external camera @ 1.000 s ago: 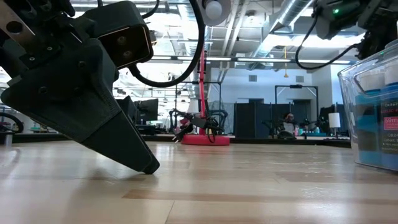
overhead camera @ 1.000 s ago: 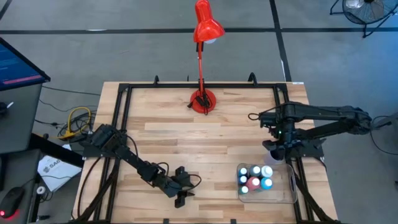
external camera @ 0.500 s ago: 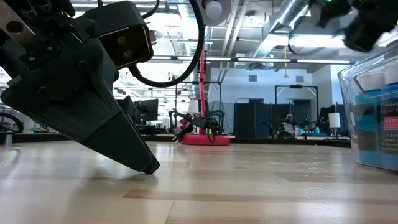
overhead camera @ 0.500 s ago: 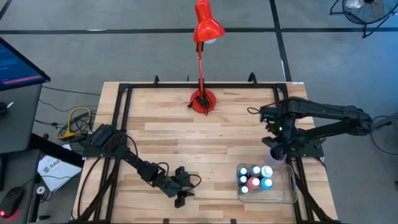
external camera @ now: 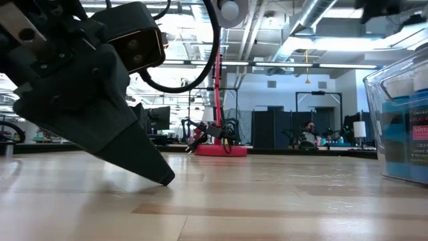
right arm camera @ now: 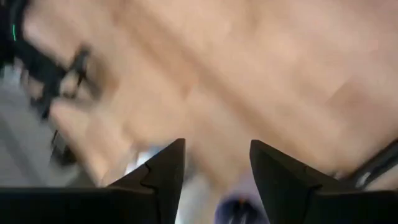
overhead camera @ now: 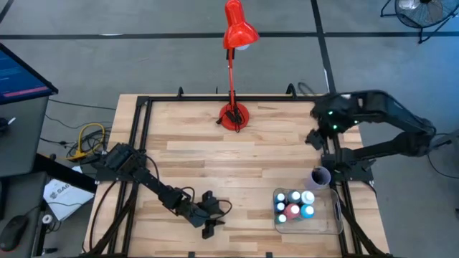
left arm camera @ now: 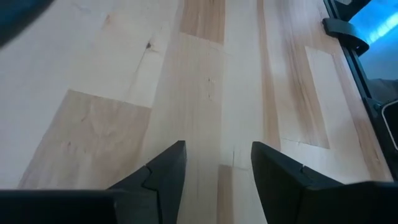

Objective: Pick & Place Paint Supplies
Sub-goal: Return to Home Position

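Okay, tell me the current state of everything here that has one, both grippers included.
Left gripper: open, empty, down at the table.
Right gripper: open, empty, raised by the table's right edge.
Clear bin: uncovered, upright.
Paint bottles: capped, upright inside the clear bin.
Purple cup: upright beside the clear bin.
Red lamp: standing; lit or not, cannot tell.
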